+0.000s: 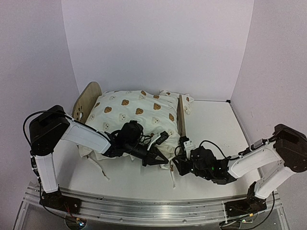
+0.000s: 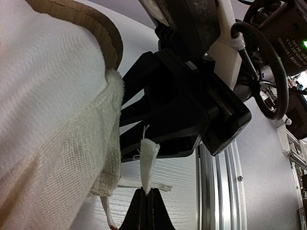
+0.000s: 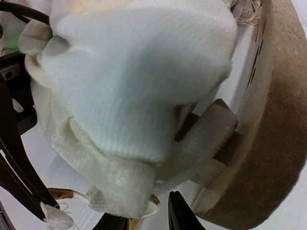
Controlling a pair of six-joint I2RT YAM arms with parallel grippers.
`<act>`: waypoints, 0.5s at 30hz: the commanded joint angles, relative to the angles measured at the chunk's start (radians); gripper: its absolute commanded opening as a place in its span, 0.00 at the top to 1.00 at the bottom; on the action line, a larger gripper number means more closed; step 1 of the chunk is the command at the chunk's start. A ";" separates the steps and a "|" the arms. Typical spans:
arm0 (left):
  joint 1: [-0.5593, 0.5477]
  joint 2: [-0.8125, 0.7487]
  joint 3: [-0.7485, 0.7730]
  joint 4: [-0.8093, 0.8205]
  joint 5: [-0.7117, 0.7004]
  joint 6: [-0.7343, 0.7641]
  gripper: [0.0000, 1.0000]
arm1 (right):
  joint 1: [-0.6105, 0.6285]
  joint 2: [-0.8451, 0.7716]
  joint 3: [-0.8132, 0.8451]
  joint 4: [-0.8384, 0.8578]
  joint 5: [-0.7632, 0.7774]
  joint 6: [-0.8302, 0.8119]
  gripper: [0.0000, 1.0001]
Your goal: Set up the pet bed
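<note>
pet bed (image 1: 90, 98): small light-wood frame, left of centre on the white table (image 1: 211, 127). its rounded headboard is at the left and the lower footboard (image 1: 181, 112) at the right. cream bear-print ruffled bedding (image 1: 134, 115) is draped over the whole top.

left gripper (image 2: 146, 194): jaws fully closed on a thin white woven cloth tie (image 2: 148, 153) at the near right corner of the bed. the free end of the tie sticks out past the fingertips. judgement: the cloth tie is pinched to keep it clear of the ruffle, so it can be fastened to the frame at that corner.

right gripper (image 3: 146, 215): at the same corner, just beside the left one and facing it. jaws stand part-way apart and the frayed corner of the bedding hangs down into the gap. cannot tell whether it is pinched or only hanging there. judgement: it is placed to take a partner tie or to steady the corner for knotting.

hard to make out:
- the bed base is wholly under the bedding.
- right wrist view: a band of cream cloth (image 3: 213, 132) crosses a wooden post by the footboard. it may be a tie already wrapped; not certain.
- top view: the two grippers are separate dark shapes with a small gap between them, and the white tie shows there.
- more bear-print cloth shows beyond the far end of the footboard. pillow or bedding, cannot tell.
</note>
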 commanded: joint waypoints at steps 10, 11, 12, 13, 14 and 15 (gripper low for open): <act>0.002 0.008 0.014 0.064 -0.011 0.100 1.00 | 0.004 -0.004 0.022 0.029 0.051 0.014 1.00; -0.004 0.017 0.020 0.065 -0.011 0.136 1.00 | 0.004 -0.021 0.023 0.003 0.036 0.018 1.00; -0.010 0.027 0.025 0.065 -0.012 0.176 1.00 | 0.003 -0.039 0.026 -0.026 0.018 0.021 1.00; -0.015 0.036 0.030 0.066 -0.013 0.209 1.00 | 0.003 -0.058 0.033 -0.056 -0.008 0.021 1.00; -0.018 0.044 0.035 0.065 -0.016 0.230 1.00 | 0.003 -0.073 0.038 -0.079 -0.036 0.022 1.00; -0.021 0.052 0.042 0.064 -0.021 0.246 1.00 | 0.003 -0.091 0.042 -0.107 -0.064 0.023 1.00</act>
